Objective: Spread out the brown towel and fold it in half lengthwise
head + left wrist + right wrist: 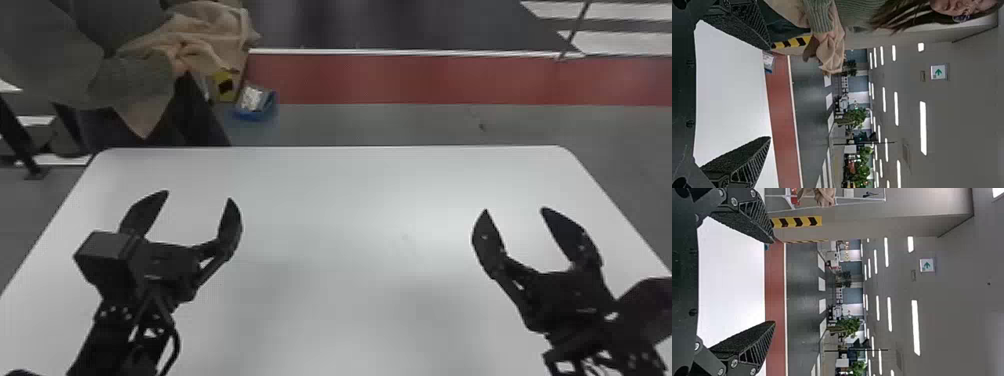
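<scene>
In the head view my left gripper (199,195) is open over the left part of the white table (340,200), and my right gripper (514,209) is open over the right part. Nothing lies between either pair of fingers. Beyond the table's far left corner, a person's hands hold the bunched brown towel (212,30), away from both grippers. The left wrist view has the left gripper (770,92) spread wide, with the towel (832,55) in the person's hands farther off. In the right wrist view the right gripper (774,281) is also spread; crumpled brown cloth (824,196) shows near the top edge.
A blue container (257,107) with pale contents stands past the table's far edge, beside a yellow-and-black marked piece (223,86). The person stands close to the table's far left corner. A red floor strip (400,80) runs behind the table.
</scene>
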Motion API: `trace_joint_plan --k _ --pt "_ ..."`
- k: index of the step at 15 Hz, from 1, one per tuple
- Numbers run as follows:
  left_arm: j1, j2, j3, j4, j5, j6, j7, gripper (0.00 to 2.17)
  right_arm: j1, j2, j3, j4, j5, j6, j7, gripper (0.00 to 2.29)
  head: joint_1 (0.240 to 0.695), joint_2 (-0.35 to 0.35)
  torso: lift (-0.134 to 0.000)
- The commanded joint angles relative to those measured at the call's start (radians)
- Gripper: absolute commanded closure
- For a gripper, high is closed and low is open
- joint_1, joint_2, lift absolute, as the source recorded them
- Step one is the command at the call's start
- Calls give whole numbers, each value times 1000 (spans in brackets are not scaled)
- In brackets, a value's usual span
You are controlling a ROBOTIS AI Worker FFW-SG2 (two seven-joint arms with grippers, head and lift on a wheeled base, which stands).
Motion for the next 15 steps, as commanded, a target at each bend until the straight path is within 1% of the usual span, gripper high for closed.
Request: trace_joint_plan --k 1,15 --pt "-1 2 0 2 1 0 0 73 -1 0 1 1 1 -3 0 171 695 -21 -128" --pt "-13 2 -12 9 1 0 0 73 -4 -5 -2 2 3 0 0 171 695 -28 -128"
